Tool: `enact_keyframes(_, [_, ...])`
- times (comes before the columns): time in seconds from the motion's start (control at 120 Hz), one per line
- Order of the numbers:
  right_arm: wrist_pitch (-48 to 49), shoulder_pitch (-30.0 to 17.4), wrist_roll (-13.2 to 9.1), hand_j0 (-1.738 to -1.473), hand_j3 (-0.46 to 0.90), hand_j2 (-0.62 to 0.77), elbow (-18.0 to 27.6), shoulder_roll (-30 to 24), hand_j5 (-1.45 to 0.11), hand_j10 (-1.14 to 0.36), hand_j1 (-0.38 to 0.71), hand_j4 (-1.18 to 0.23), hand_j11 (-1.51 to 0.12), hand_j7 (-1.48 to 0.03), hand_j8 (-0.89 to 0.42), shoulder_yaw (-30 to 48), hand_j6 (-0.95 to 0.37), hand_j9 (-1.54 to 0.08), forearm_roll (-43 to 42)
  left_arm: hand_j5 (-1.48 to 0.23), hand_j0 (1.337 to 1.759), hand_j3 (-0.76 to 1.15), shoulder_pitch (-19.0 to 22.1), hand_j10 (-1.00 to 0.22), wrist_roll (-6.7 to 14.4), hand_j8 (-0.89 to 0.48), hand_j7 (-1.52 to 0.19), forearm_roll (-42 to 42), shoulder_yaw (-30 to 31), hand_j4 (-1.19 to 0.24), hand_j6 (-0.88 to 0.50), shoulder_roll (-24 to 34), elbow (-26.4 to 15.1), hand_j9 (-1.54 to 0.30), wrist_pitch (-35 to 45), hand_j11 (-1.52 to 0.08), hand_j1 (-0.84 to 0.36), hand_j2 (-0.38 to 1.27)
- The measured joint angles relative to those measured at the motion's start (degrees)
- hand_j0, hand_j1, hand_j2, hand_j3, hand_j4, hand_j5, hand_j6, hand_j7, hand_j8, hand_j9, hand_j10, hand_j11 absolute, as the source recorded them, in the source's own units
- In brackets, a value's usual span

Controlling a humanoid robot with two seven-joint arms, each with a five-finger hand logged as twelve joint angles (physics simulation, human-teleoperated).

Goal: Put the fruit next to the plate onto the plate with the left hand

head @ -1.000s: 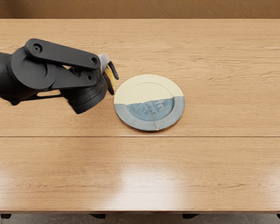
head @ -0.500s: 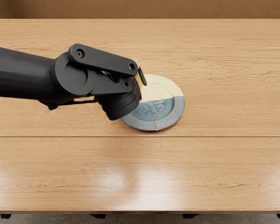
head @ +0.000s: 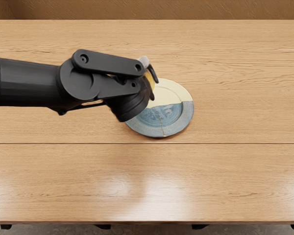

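A round plate (head: pixel 175 105), cream on its far half and blue-grey on its near half, lies on the wooden table a little above the middle of the head view. My left arm reaches in from the left edge. Its black wrist covers the plate's left rim. My left hand (head: pixel 149 77) is above the plate's left part, fingers curled around a fruit (head: pixel 151 82). Only a thin yellow sliver of the fruit shows between the fingers; the wrist hides the rest. I cannot tell whether the fruit touches the plate.
The wooden table (head: pixel 210 171) fills the view, with a seam running across it just below the plate. A brown wall runs along the far edge at the top.
The left arm has swung to the right with the fruit, from beside the plate's left rim to over its left part. In the last half second it moved only slightly.
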Motion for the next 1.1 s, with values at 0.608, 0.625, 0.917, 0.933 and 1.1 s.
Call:
enact_keyframes(0.608, [0.00, 0.02, 0.00, -1.658, 0.00, -0.01, 0.00, 0.00, -0.05, -0.04, -0.30, -0.04, -0.05, -0.05, -0.04, -0.02, -0.04, -0.05, -0.01, -0.46, 1.654, 0.00, 1.88, -0.29, 0.09, -0.26, -0.46, 2.25, -2.87, -0.36, -0.29, 0.00, 2.32, -0.47, -0.23, -0.48, -0.04, 0.11])
enact_keyframes(0.625, [0.00, 0.02, 0.00, -1.658, 0.00, -0.01, 0.00, 0.00, -0.05, -0.04, -0.30, -0.04, -0.05, -0.05, -0.04, -0.02, -0.04, -0.05, -0.01, -0.45, 1.655, 0.00, 1.88, -0.29, 0.09, -0.26, -0.45, 2.25, -2.92, -0.35, -0.28, 0.00, 2.33, -0.46, -0.23, -0.46, -0.03, 0.11])
enact_keyframes(0.917, [0.00, -0.01, 0.03, -1.658, 0.00, -0.01, 0.00, 0.00, -0.05, -0.04, -0.30, -0.04, -0.05, -0.05, -0.04, -0.02, -0.04, -0.05, -0.01, -0.35, 1.657, 0.00, 4.21, -0.26, 0.09, -0.25, -0.35, 2.19, -8.42, -0.27, -0.25, 0.00, 2.06, -0.35, -0.24, -0.35, 0.03, 0.06])
enact_keyframes(0.933, [0.00, -0.02, 0.03, -1.658, 0.00, -0.01, 0.00, 0.00, -0.05, -0.04, -0.30, -0.04, -0.05, -0.05, -0.04, -0.02, -0.04, -0.05, -0.01, -0.35, 1.657, 0.00, 4.37, -0.26, 0.09, -0.25, -0.35, 2.17, -8.90, -0.27, -0.25, 0.00, 1.94, -0.35, -0.24, -0.35, 0.04, 0.06])
enact_keyframes(1.1, [0.00, -0.02, 0.04, -1.658, 0.00, -0.01, 0.00, 0.00, -0.05, -0.04, -0.30, -0.04, -0.05, -0.05, -0.04, -0.02, -0.04, -0.05, -0.01, -0.33, 1.658, 0.00, 8.92, -0.25, 0.09, -0.25, -0.33, 2.16, -17.55, -0.26, -0.25, 15.81, -5.73, -0.33, -0.24, -0.33, 0.05, 0.06])
